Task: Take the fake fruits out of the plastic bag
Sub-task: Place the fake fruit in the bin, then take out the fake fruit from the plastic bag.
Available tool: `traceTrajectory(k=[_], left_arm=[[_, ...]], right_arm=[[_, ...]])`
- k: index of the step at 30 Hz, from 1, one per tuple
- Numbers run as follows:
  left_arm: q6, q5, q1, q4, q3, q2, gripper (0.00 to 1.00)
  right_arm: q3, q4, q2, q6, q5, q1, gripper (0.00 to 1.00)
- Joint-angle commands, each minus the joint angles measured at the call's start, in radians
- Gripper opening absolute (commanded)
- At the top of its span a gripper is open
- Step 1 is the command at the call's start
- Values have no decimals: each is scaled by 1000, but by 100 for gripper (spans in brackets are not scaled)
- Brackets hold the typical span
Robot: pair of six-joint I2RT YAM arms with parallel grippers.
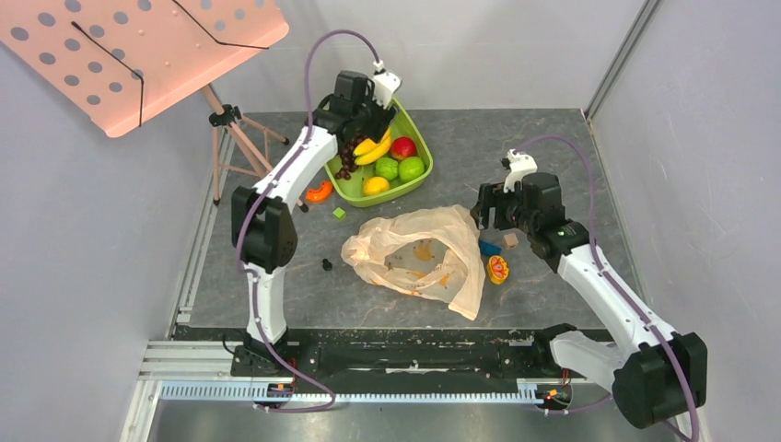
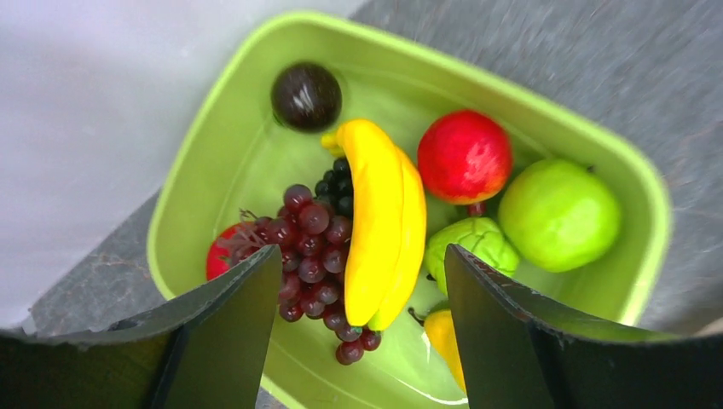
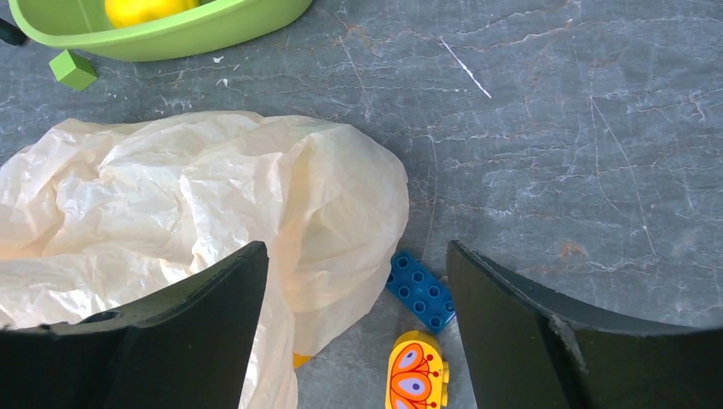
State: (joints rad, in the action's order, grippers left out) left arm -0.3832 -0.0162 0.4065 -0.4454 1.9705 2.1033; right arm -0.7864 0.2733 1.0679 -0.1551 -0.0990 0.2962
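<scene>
Fake fruits (image 1: 373, 152) are lying in the green tub (image 2: 213, 145): the yellow banana (image 2: 384, 221) is resting against the red-purple grape bunch (image 2: 311, 251). Left pincer (image 2: 361, 260) is hanging spread wide above them, gripping nothing. Plastic bag (image 3: 170, 187) is lying crumpled on the worktop (image 3: 554, 128), with the right pincer (image 3: 358, 256) gaping empty over its edge.

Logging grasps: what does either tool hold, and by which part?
Nothing is held. Left tool open above the banana in the green tub; right tool open beside the plastic bag.
</scene>
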Motion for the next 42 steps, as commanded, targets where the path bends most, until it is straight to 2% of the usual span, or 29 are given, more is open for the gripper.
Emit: traceTrajectory(k=[1, 4, 7, 11, 22, 27, 31, 34, 39, 42], left_arm=[[125, -69, 6, -11, 10, -194, 77], [178, -111, 7, -28, -33, -292, 76], [218, -151, 28, -1, -143, -426, 75], [179, -40, 156, 12, -285, -596, 76], [294, 8, 451, 71, -595, -944, 76], [367, -56, 554, 114, -778, -1075, 74], [398, -47, 654, 169, -952, -1150, 74], [410, -60, 709, 232, -1065, -1188, 73], [385, -83, 755, 331, -1181, -1174, 72], [355, -78, 760, 466, -1246, -1129, 72]], right_arm=[[-5, 25, -47, 36, -4, -5, 82], [-8, 34, -81, 94, -79, -5, 89], [-10, 56, -103, 147, -234, -5, 94], [-10, 103, -94, 197, -433, -5, 95], [19, 85, -54, 193, -490, 11, 95], [16, 22, -62, 91, -354, 13, 94], [-39, -4, -47, -13, -191, 14, 93], [-82, -17, -27, -64, -124, 12, 90], [-120, -43, 20, -132, -47, 8, 88], [-145, -43, 78, -140, -57, 4, 83]])
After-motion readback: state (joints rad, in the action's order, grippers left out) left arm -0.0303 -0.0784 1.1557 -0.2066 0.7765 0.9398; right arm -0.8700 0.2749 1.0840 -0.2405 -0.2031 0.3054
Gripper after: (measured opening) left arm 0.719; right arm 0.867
